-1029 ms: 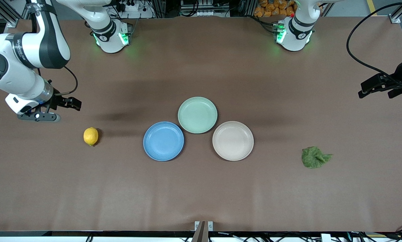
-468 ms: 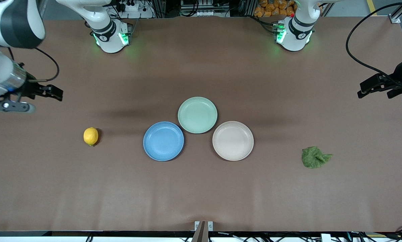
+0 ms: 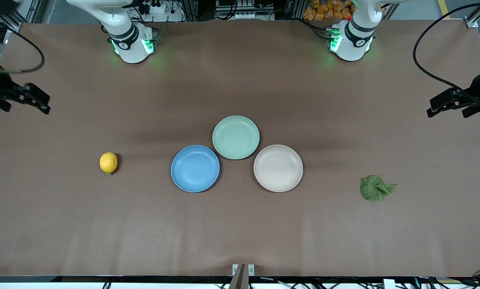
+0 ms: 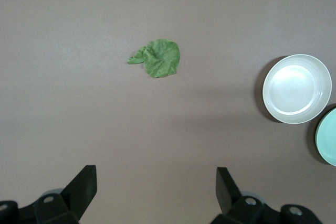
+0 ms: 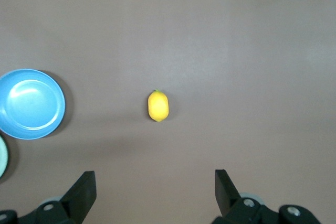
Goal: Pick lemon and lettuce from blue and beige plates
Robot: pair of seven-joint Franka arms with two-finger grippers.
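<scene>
The lemon [image 3: 108, 162] lies bare on the surface [image 3: 240, 224] toward the right arm's end, well apart from the blue plate [image 3: 195, 168]. The lettuce [image 3: 375, 188] lies on the surface toward the left arm's end, well apart from the beige plate [image 3: 278, 167]. Both plates are empty, as is the green plate [image 3: 236, 137] touching them; so by these pictures the food is already off the plates, and the job looks finished or nearly so.

The right gripper [image 5: 155, 195] hangs high over the surface at its own end, fingers [image 5: 84, 190] spread wide and empty, with the lemon centred in its wrist view. The left gripper [image 4: 156, 192] hangs high at the other end, fingers [image 4: 86, 182] also wide and empty, looking down on the lettuce.

If either item needs another grasp, I judge the approach should be straight down. Close across the lemon's short width, since it may roll away from a glancing touch. For the lettuce, go low and pinch the bunched middle; the thin leaf will likely slip or tear if caught by an edge.
</scene>
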